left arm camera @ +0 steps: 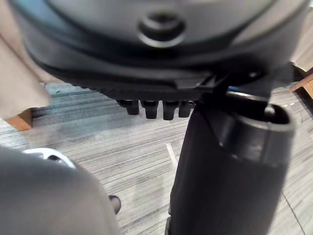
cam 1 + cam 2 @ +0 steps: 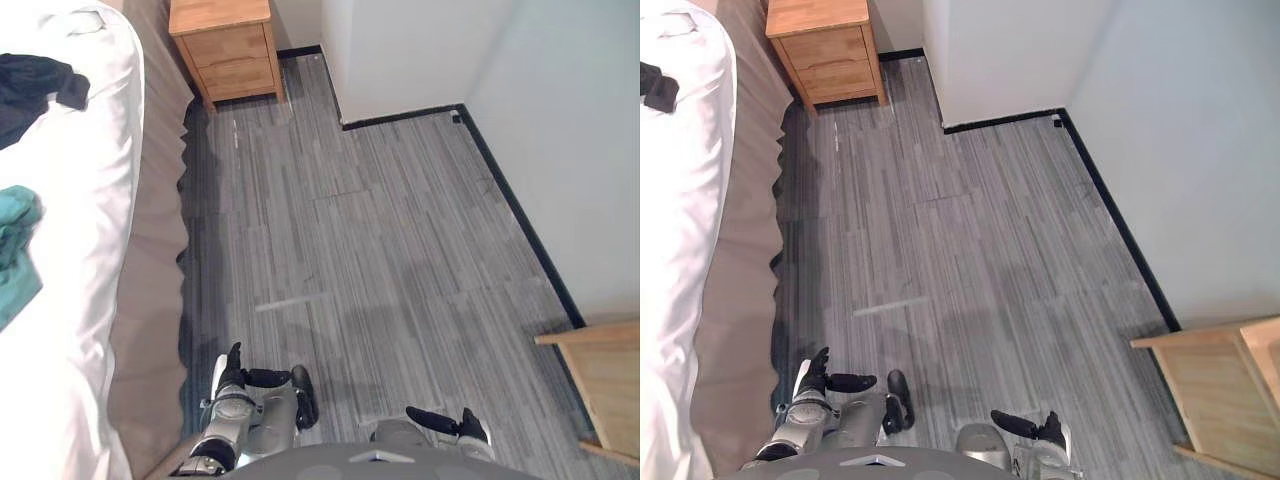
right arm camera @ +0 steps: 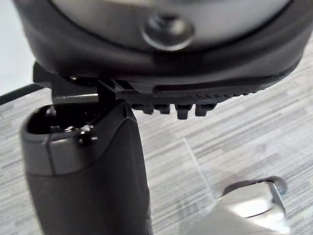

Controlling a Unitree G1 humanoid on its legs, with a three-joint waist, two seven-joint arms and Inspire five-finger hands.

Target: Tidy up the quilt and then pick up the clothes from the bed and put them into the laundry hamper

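Bed [image 2: 155, 280] runs along my left, lengthwise away from me. On its white quilt [image 2: 90, 180] lie a teal garment [image 2: 15, 250], nearer, and a black garment [image 2: 30, 90] farther up. My left robot hand [image 2: 232, 377] hangs by the bed's edge, fingers loose, empty; my right robot hand [image 2: 445, 422] hangs slack too, well apart. I judge the left arm better placed.

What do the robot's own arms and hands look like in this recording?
The left arm is silver-grey metal with a ribbed, ringed wrist section. It ends in a dark left robot hand with slim black fingers and a white cover along one side. The right robot hand is also black, with a thick, rounded, matte thumb.
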